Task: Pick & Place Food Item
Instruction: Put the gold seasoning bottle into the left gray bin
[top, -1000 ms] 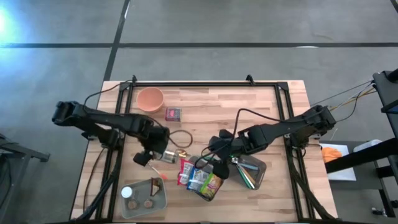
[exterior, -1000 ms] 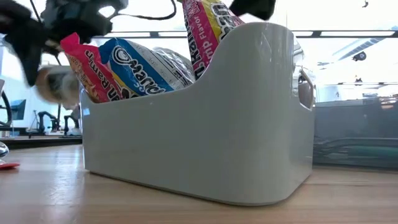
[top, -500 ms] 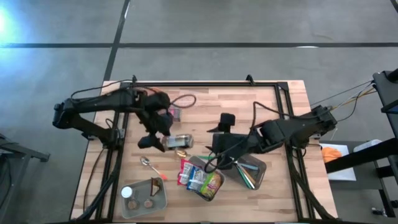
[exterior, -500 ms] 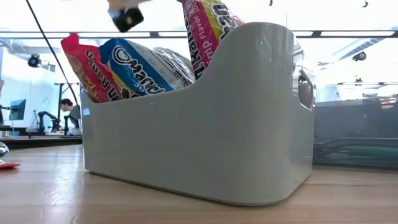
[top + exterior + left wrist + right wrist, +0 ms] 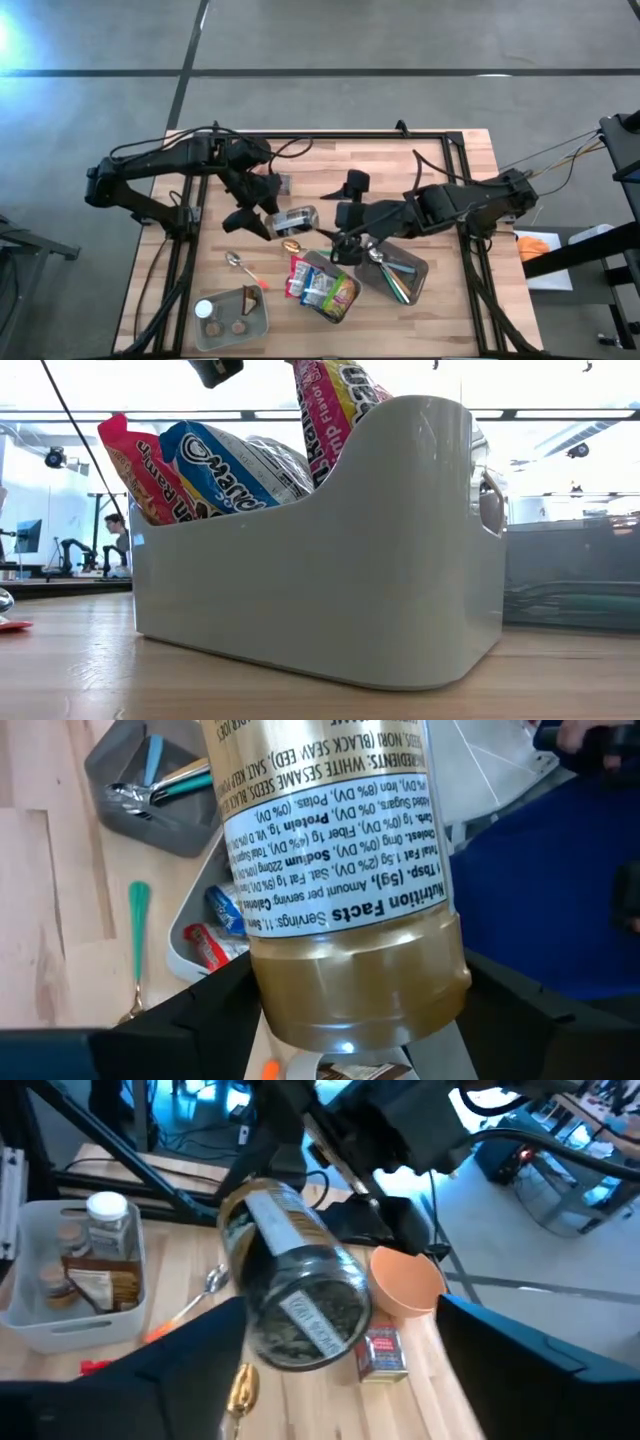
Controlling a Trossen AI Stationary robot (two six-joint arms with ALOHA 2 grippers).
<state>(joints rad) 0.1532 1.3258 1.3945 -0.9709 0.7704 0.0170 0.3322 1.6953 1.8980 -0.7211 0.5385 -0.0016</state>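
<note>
**Seasoning jar held lying flat between the two claws**

The left gripper (image 5: 262,215) is clamped on a clear cylindrical seasoning jar with a gold lid and a white nutrition label (image 5: 291,220). It carries the jar above the wooden table (image 5: 440,170), lying on its side. The long axis runs from the left claw straight toward the right gripper (image 5: 340,230). In the left wrist view the jar (image 5: 335,880) fills the space between that claw's dark fingers, lid end nearest the camera. In the right wrist view the jar's (image 5: 295,1280) clear base faces the right claw's own fingers, just ahead of them.

The right claw's jaws stand apart, one to either side of the jar's free end; no contact shows, and it holds nothing. My read is a handover: the right claw is the nearer free one, and it would have to close across the jar's round body.

Below and just beside the right claw sits the white bin of snack packets (image 5: 322,290), with a grey utensil tray (image 5: 415,272) on its far side
</note>
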